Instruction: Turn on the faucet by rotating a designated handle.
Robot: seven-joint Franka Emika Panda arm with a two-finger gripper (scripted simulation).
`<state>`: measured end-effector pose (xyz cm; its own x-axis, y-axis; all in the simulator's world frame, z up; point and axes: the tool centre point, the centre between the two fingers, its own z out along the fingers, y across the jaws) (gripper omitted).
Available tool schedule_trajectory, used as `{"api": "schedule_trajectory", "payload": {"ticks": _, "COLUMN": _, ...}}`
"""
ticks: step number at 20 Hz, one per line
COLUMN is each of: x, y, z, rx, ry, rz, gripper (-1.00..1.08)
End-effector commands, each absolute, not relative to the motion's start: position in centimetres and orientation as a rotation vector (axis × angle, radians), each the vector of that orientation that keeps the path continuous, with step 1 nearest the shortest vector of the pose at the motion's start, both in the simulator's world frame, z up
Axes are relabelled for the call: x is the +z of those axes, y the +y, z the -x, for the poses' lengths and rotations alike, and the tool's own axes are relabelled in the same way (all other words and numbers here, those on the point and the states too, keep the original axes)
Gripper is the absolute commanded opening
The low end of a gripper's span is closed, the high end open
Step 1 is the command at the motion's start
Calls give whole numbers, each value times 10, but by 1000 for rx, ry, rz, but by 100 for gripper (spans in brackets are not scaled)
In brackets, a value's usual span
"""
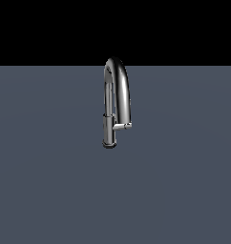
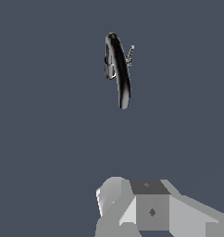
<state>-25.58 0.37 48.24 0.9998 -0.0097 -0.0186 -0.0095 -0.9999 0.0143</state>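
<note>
The chrome gooseneck faucet [image 1: 118,90] stands upright on the grey surface in the middle of the exterior view, its arched spout curving down toward that view's right. The handle [image 1: 123,126] is a short chrome lever sticking out from the lower body toward the exterior view's right. The arm does not show in the exterior view. In the wrist view the faucet [image 2: 119,69] is seen from above and far off, with the thin handle [image 2: 130,54] beside the spout. Grey blocks of my gripper [image 2: 132,196] fill the picture's edge, well apart from the faucet. How its jaws stand does not show.
The flat grey surface [image 1: 50,190] spreads all around the faucet. A black background lies behind it.
</note>
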Motion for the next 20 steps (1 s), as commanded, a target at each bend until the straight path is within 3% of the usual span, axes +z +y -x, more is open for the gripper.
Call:
{"api": "schedule_trajectory", "payload": {"ticks": 1, "x": 482, "y": 4, "z": 256, "rx": -29, "ry": -15, "rz": -3127, "gripper": -100}}
{"api": "schedule_trajectory", "payload": {"ticks": 11, "x": 480, "y": 4, "z": 243, "rx": -84, "ry": -59, "rz": -3153, "gripper": -100}}
{"api": "schedule_trajectory", "payload": {"ticks": 20, "x": 473, "y": 4, "z": 208, "rx": -237, "ry": -180, "rz": -3215, "gripper": -100}}
